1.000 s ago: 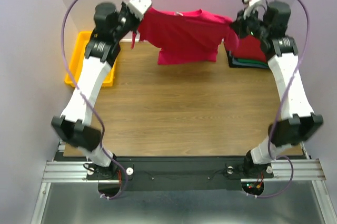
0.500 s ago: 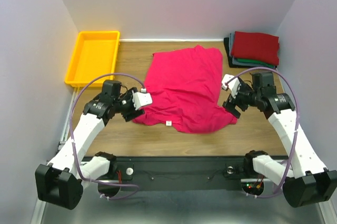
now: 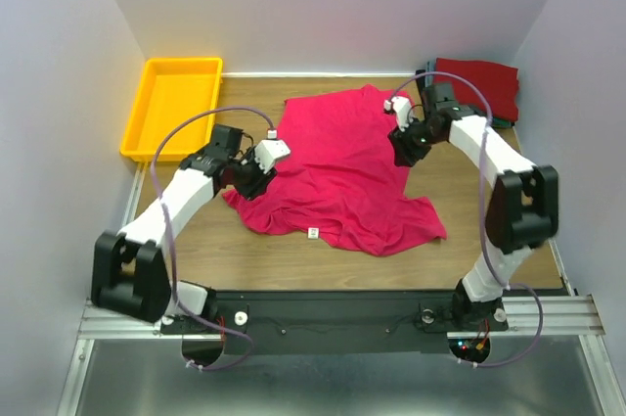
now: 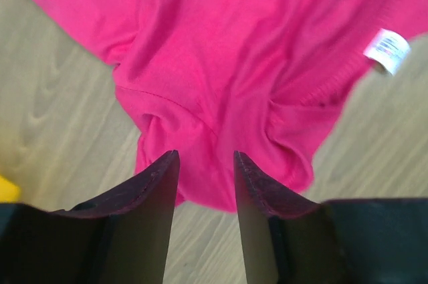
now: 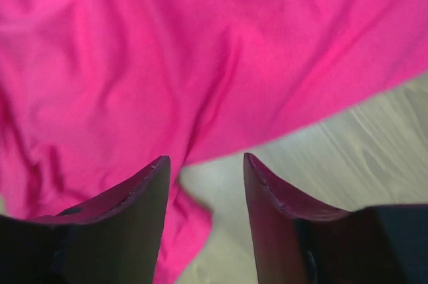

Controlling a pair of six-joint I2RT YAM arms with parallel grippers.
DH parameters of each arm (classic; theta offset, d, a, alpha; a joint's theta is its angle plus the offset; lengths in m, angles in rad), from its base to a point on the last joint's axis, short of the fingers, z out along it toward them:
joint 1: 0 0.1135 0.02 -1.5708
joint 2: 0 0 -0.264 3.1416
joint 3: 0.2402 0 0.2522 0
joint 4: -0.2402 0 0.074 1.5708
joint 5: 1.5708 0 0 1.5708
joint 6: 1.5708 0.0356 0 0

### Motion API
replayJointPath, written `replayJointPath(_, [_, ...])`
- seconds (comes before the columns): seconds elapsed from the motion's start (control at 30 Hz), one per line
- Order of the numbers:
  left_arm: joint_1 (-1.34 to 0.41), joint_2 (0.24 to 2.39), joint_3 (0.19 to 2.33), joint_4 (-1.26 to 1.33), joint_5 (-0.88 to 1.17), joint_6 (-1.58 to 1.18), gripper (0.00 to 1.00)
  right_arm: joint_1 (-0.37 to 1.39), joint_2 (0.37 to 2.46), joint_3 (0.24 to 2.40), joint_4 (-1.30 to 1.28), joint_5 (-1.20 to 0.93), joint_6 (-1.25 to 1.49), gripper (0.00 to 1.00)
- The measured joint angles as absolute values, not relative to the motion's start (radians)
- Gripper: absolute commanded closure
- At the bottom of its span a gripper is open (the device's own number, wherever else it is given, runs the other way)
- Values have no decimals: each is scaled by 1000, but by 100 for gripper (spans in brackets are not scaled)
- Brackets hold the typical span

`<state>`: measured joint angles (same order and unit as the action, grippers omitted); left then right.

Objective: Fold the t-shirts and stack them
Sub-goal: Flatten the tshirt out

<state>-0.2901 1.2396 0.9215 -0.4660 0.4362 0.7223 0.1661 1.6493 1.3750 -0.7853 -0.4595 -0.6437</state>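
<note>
A crimson t-shirt (image 3: 342, 176) lies spread and wrinkled on the wooden table. My left gripper (image 3: 256, 179) hovers at its left sleeve. In the left wrist view that gripper (image 4: 206, 157) stands open over the bunched sleeve hem of the shirt (image 4: 221, 63), with nothing between its fingers. My right gripper (image 3: 404, 145) is at the shirt's right edge. Seen from the right wrist, it (image 5: 206, 158) is open above the shirt's edge (image 5: 200, 50) and bare wood. A stack of folded t-shirts (image 3: 476, 88), dark red on top, sits at the back right.
A yellow tray (image 3: 171, 103) stands at the back left corner. A white label (image 4: 386, 50) pokes from the shirt's near hem, also seen from above (image 3: 312, 232). Walls close in the table on three sides.
A second ago both grippers held the shirt up at the back. They laid the shirt down toward the front, then let go, and both arms have moved to its left and right edges.
</note>
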Motion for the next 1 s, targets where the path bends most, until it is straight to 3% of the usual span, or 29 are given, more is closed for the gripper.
replayJointPath(0.13, [-291,1452,975,-429,379,614,55,184,1861,1452,-730,-430,-574,61])
replayJointPath(0.3, [-293,1588,1002,-438,335,546,60,213,2012,1486,-709,-377,-532,62])
replayJointPath(0.6, [-290,1724,1060,-449,215,533,68,274,1929,1331,-675,-294,-574,65])
replayJointPath(0.7, [-286,1850,1223,-480,170,545,68,339,1878,1266,-736,-308,-607,64])
replayJointPath(0.83, [-276,2039,1510,-483,135,548,59,528,1869,1256,-899,-444,-641,57])
replayJointPath(1.0, [-246,2144,1789,-504,170,511,50,668,1887,1401,-1110,-650,-647,53])
